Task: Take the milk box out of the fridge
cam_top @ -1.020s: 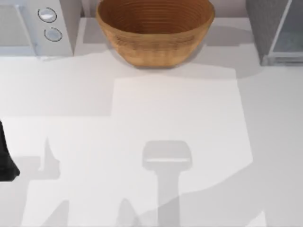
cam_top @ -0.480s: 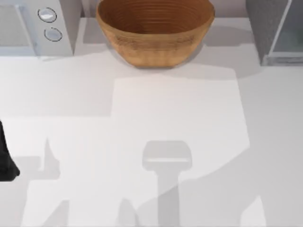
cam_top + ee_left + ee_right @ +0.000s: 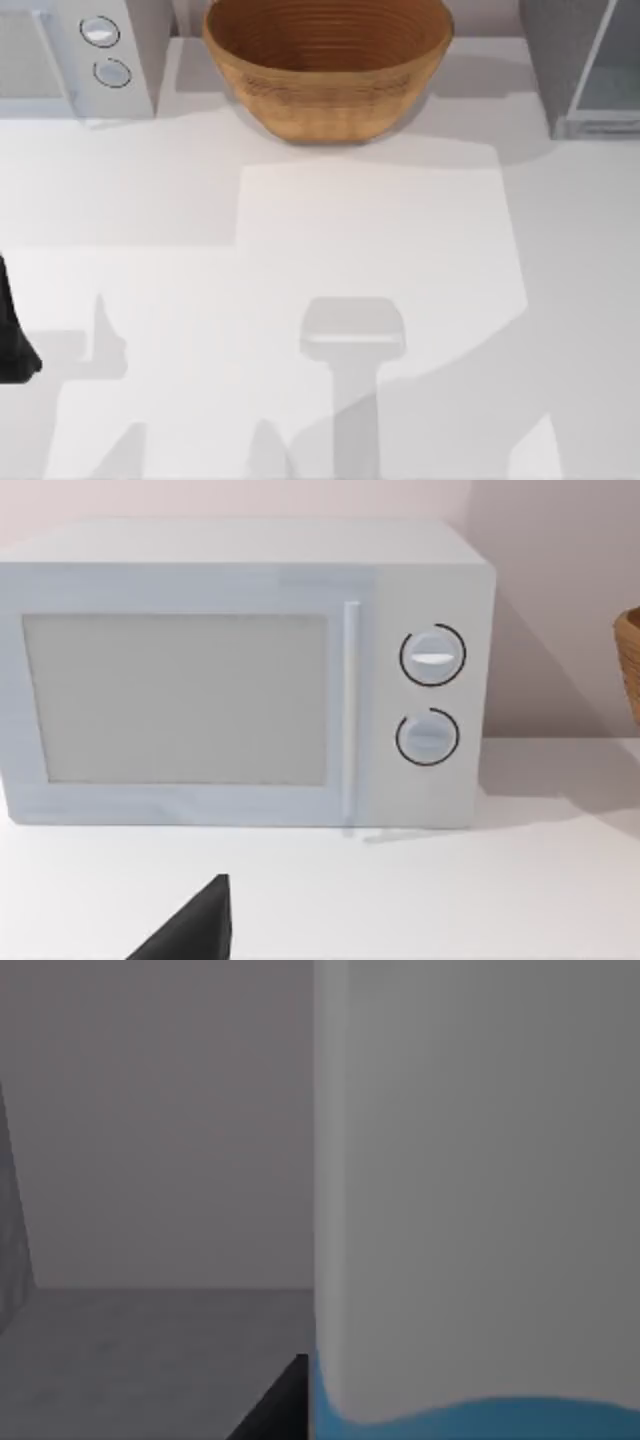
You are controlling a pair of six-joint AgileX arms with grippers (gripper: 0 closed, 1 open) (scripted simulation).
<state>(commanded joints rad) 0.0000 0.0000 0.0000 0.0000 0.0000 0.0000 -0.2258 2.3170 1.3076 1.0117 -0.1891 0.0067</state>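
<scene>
Inside, sitting close before the right wrist camera against grey walls: the milk box, white above blue. Standing at the desk's far right corner: the fridge. Parking at the left edge: the left arm. Pincer spread: cannot tell for either.

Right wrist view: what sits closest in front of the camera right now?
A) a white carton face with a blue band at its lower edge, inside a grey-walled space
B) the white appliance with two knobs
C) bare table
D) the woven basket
A: the milk box looms close, white above blue, with grey fridge walls beside it.
</scene>
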